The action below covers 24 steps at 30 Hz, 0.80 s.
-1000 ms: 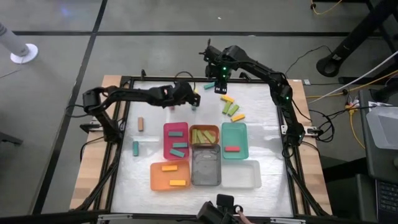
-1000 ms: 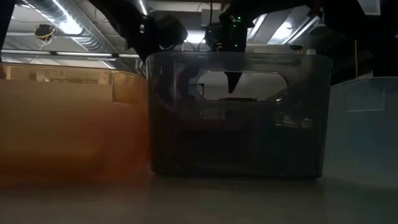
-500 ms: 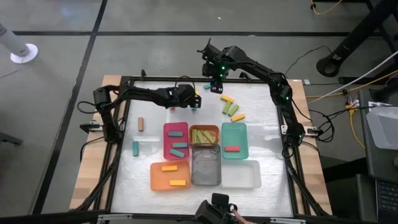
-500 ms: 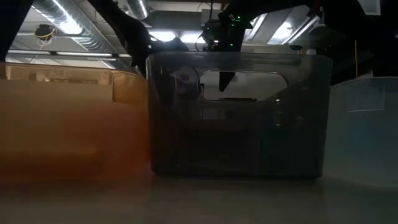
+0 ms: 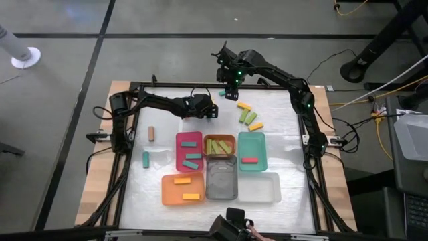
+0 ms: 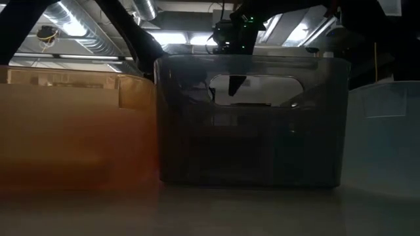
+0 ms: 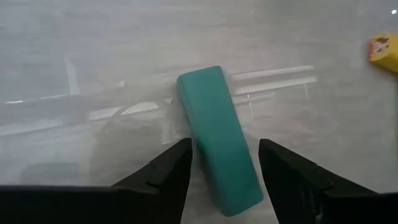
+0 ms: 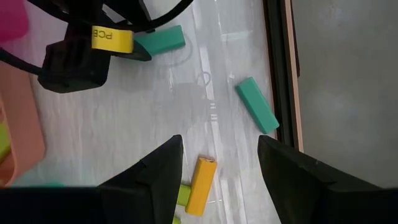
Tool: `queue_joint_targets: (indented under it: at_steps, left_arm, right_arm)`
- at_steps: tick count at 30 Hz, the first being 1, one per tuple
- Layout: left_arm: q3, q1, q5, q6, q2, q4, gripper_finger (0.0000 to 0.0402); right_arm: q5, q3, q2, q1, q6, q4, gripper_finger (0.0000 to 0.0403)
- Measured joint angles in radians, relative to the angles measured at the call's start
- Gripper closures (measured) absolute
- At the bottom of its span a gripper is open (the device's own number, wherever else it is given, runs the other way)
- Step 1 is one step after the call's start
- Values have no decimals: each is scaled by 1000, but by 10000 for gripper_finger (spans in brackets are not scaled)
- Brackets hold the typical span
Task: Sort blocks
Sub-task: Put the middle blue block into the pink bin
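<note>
Now left hand [image 7: 221, 163] wide astride smooth teal block [image 7: 217, 138]; right hand [image 8: 219, 162] wide.

Six trays [image 5: 251, 144] and about sixteen blocks [image 5: 152, 133] are on the table.

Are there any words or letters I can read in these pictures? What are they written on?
"PCB" in black letters on a yellow tag, stuck on the other arm, the left one, as seen in the right wrist view.

Nothing else has words: no readable text shows on the teal block between the left tool's open fingers, on the trays, such as the pink tray, or on the table.
</note>
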Motion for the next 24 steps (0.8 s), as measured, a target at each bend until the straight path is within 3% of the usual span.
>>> queue_joint_targets:
  at_steps: [7, 16, 24]
  left_arm:
    - [6, 0, 11, 51, 13, -58, 229]
    - [5, 5, 26, 101, 7, -139, 321]
    - [61, 23, 116, 184, -4, -172, 325]
  right_arm:
    - [-8, 0, 0, 0, 0, -1, 194]
    - [-8, 0, 0, 0, 0, -1, 194]
    - [-9, 0, 0, 0, 0, -1, 194]
